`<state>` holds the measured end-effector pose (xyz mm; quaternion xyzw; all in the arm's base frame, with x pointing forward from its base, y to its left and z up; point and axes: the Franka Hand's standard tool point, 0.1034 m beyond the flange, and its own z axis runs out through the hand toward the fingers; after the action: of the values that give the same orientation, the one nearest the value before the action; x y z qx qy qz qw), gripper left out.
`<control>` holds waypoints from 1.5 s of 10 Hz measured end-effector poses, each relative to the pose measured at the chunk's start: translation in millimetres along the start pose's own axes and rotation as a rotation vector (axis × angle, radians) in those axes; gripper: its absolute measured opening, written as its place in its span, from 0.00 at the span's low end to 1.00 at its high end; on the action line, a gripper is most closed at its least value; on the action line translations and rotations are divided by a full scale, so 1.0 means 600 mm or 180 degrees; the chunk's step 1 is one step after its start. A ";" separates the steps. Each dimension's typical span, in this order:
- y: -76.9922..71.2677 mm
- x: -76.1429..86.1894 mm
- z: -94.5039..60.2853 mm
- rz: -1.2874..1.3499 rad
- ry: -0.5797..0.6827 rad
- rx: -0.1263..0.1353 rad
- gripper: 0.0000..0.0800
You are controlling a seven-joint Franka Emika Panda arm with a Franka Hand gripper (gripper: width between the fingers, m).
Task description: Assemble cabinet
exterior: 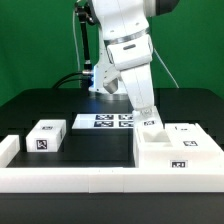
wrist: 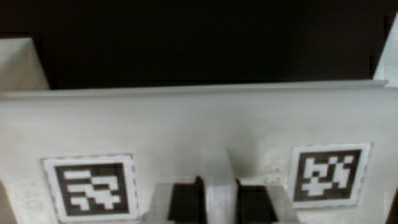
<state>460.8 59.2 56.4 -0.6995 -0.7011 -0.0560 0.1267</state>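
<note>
The cabinet [exterior: 178,152], a large white box with black-and-white tags, sits at the exterior view's right, against the long white rail. My gripper [exterior: 148,116] reaches down onto its far left corner. In the wrist view the gripper [wrist: 219,202] has its two dark fingers [wrist: 185,203] closed on a thin white upright part of a separate white piece, between two tags. A smaller white drawer block [exterior: 46,137] with tags lies apart at the exterior view's left. Whether the held piece is lifted off the table cannot be told.
The marker board [exterior: 104,121] lies flat on the black table behind the cabinet. The long low white rail [exterior: 90,180] runs along the front, with a raised end [exterior: 8,148] at the exterior view's left. Cables hang behind the arm.
</note>
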 end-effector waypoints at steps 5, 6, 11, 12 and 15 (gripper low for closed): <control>0.000 0.005 -0.018 0.0016 -0.0062 -0.0013 0.08; 0.000 0.010 -0.019 0.0003 -0.0065 -0.0016 0.08; 0.001 0.014 -0.012 0.0004 -0.0028 0.0017 0.08; 0.002 0.013 -0.011 0.0012 -0.0017 0.0055 0.08; 0.000 0.014 0.006 0.0038 0.0063 0.0166 0.08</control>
<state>460.8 68.1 55.1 -0.6995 -0.6968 -0.0440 0.1521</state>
